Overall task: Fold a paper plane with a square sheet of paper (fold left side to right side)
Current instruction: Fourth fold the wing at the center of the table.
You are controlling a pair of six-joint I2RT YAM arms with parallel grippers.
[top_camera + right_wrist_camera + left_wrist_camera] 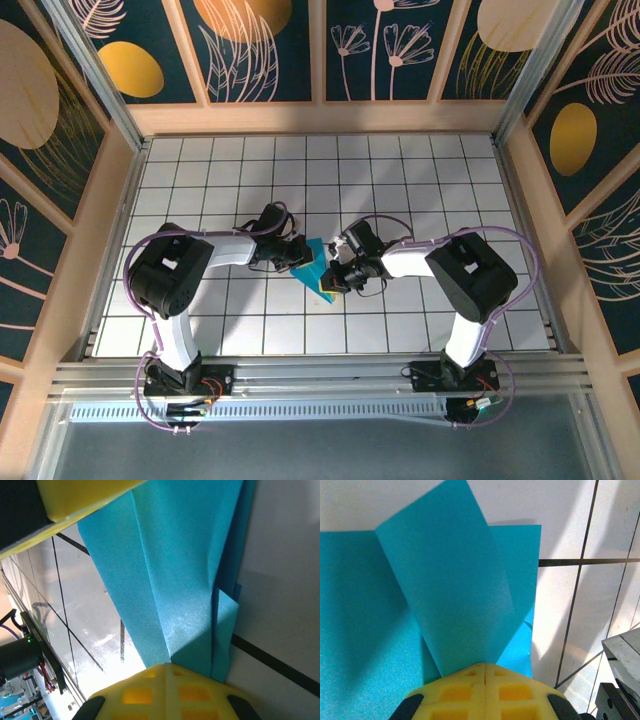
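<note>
Pinches the partly folded cyan-blue paper (pixel 318 268) mid-way across the white grid table (pixel 420 180), jaws fully closed on it: left gripper (pixel 485 675) on a raised flap, right gripper (pixel 167 672) on layered folds just beside it, crowding.

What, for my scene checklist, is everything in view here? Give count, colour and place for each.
sheet of paper: one, cyan-blue, partly folded, mid-table between the two grippers, one flap raised
table: one, white tiles with dark grid lines, under everything
wall panels: several, dark blue with gold and cream plant patterns in pale wooden frames, around three sides
rail: one, silver metal, along the near edge under the arm bases
cables: purple, looped along each arm
arms: two, white and black, reaching in from the near edge
left gripper: yellow pads, shut on the raised flap
right gripper: yellow pads, shut on the paper's edge
</note>
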